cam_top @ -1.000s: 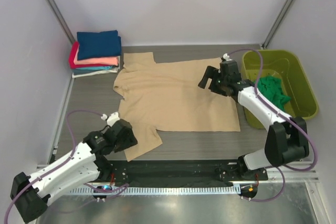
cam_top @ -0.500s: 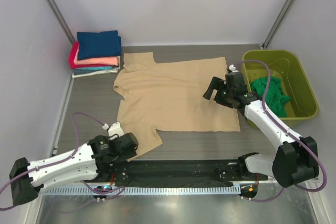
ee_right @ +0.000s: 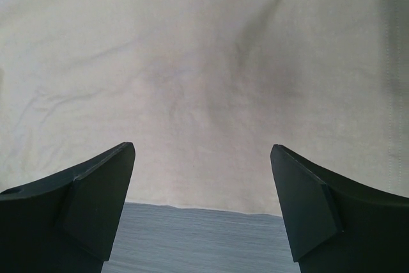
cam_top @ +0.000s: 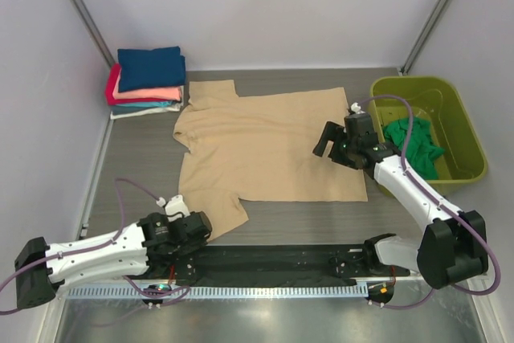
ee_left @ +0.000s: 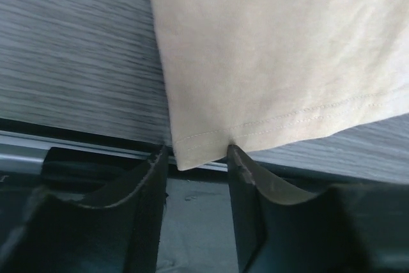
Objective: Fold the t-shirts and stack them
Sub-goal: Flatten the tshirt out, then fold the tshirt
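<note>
A tan t-shirt lies spread flat in the middle of the table. My left gripper is low at the near edge, open, its fingertips on either side of the near sleeve's hem corner; the jaws are not closed on it. My right gripper is wide open above the shirt's right side, and the right wrist view shows the tan cloth and its edge between the fingers. Folded shirts in navy, red, coral and teal are stacked at the back left. An emerald green shirt lies crumpled in the tub.
The lime-green plastic tub stands at the right, close to the right arm. A black strip and metal rail run along the near edge, just under the left gripper. Walls and corner posts close in the table.
My left gripper has drawn back toward the near edge, down to the sleeve's corner. My right gripper has moved nearer and to the right along the shirt's right side.
</note>
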### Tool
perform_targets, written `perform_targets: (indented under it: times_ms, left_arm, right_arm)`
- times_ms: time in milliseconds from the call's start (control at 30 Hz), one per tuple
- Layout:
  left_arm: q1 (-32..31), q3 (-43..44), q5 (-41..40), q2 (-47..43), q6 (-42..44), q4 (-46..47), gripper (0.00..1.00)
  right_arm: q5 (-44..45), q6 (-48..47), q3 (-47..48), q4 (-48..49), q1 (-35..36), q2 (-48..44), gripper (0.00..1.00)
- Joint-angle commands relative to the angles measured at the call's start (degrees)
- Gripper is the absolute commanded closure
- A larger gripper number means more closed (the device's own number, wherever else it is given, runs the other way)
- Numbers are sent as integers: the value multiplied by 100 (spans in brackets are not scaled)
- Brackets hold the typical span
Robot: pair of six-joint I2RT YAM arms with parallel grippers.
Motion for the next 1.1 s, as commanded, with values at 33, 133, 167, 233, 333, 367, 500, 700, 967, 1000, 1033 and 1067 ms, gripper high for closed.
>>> perform_targets:
  times_ms: [33,133,167,233,333,367,500,700,967,1000,1033,1067]
  left_arm:
    - [-5,-320,-451,244,-101,863,65]
    - [-5,-145,-802,350,-39,812,84]
    - [-5,-101,-951,359,-13,785,91]
    - [-5,48,-1110,324,101,706,97]
    - [4,172,-1365,183,329,715,100]
    - [13,216,-1435,148,374,688,100]
    - [109,444,-1760,-45,672,487,100]
    - [601,927,-1919,-440,1454,362,100]
    - [1726,1227,-1840,-925,2483,547,100]
    - [1770,1236,-1831,-846,2483,547,100]
    - [1788,1305,-1831,-784,2475,469,100]
    - [1823,1349,-1979,-732,2396,381,100]
  right_arm:
    - [417,2,-47,-14,14,-346,6]
    - [567,213,-249,-137,14,-653,6]
    - [820,300,-302,-251,14,-732,6]
    - [1094,442,-416,-654,14,-978,6]
    - [1639,644,-688,-1024,14,-1418,6]
    - [1857,705,-777,-1069,14,-1593,6]
    - [1904,1179,-1146,-1201,14,-2060,5]
    - [1534,1751,-1524,-1096,23,-1762,4]
    - [1876,2050,-1815,-1034,23,-1990,4]
    - [1955,2111,-1780,-1165,23,-2086,4]
    - [2008,2138,-1745,-1262,23,-2130,4]
    - [2183,2164,-1710,-1358,23,-2174,3]
